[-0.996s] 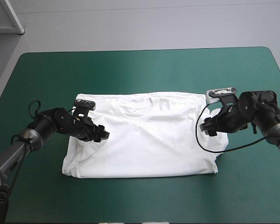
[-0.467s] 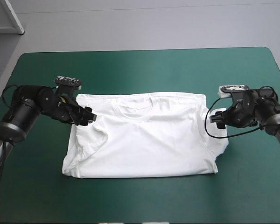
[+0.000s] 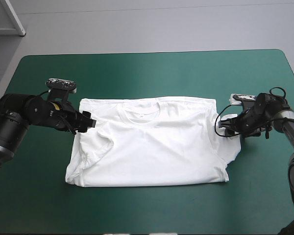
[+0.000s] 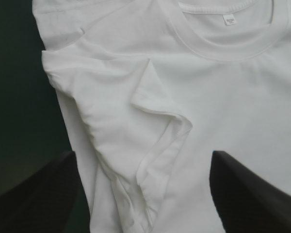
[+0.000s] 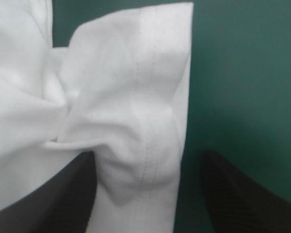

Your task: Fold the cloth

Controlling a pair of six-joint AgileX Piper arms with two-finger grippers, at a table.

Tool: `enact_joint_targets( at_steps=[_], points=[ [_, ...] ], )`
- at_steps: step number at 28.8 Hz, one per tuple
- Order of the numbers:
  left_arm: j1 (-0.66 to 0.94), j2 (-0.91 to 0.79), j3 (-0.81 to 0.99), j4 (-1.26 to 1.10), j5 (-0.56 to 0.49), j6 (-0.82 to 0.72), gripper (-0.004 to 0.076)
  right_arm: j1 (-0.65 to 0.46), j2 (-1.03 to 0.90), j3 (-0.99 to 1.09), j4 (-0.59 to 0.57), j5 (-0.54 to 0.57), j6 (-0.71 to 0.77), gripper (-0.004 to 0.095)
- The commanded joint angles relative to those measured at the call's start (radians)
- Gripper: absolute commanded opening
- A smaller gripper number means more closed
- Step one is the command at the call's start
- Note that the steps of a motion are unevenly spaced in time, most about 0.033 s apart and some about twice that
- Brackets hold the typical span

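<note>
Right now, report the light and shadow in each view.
High view: pale sheen on the teal-green cover beyond the T-shirt. Left wrist view: cover beside the T-shirt lies dark. Right wrist view: cover evenly lit, soft shading in the creased sleeve.

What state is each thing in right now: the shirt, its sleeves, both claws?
T-shirt: spread flat on the teal-green cover, front up, body not yet folded.
Left sleeve: tucked in over the chest.
Right sleeve: crumpled, lying out on the cover.
Left claw: open, at the shirt's left shoulder, holding nothing.
Right claw: open, fingers either side of the right sleeve.
</note>
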Motion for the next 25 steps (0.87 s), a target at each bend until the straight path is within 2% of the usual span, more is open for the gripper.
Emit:
enact_joint_targets(
  at_steps=[1,5,9,16,18,21,22,25],
  points=[
    [-0.002,-0.041,-0.034,-0.008,-0.026,-0.017,0.0549,-0.009,-0.022,-0.017,0.032,-0.011,-0.014,0.0333],
    [-0.002,-0.043,-0.034,-0.008,-0.017,-0.018,0.0549,-0.009,-0.024,-0.006,0.018,-0.012,-0.025,-0.0022],
    [-0.002,-0.043,-0.034,-0.008,-0.016,-0.021,0.0549,-0.01,-0.039,-0.002,-0.013,0.014,-0.014,-0.0019],
    [-0.002,-0.046,-0.034,0.011,-0.016,-0.024,0.0549,-0.01,-0.151,-0.002,-0.174,0.034,0.163,-0.0019],
    [-0.002,-0.046,-0.034,0.014,-0.016,-0.024,0.0549,-0.01,-0.197,-0.002,-0.182,0.029,0.207,-0.0019],
    [-0.002,-0.046,-0.034,0.014,-0.015,-0.013,0.0549,-0.001,-0.254,-0.004,-0.072,-0.002,0.153,-0.0019],
    [-0.002,-0.046,-0.034,0.014,-0.014,-0.013,0.0547,0.028,-0.286,-0.004,0.041,-0.029,0.046,-0.0019],
    [-0.002,-0.046,-0.034,0.014,-0.014,-0.013,0.0546,0.103,-0.302,-0.004,0.18,-0.049,-0.091,-0.0019]
  ],
)
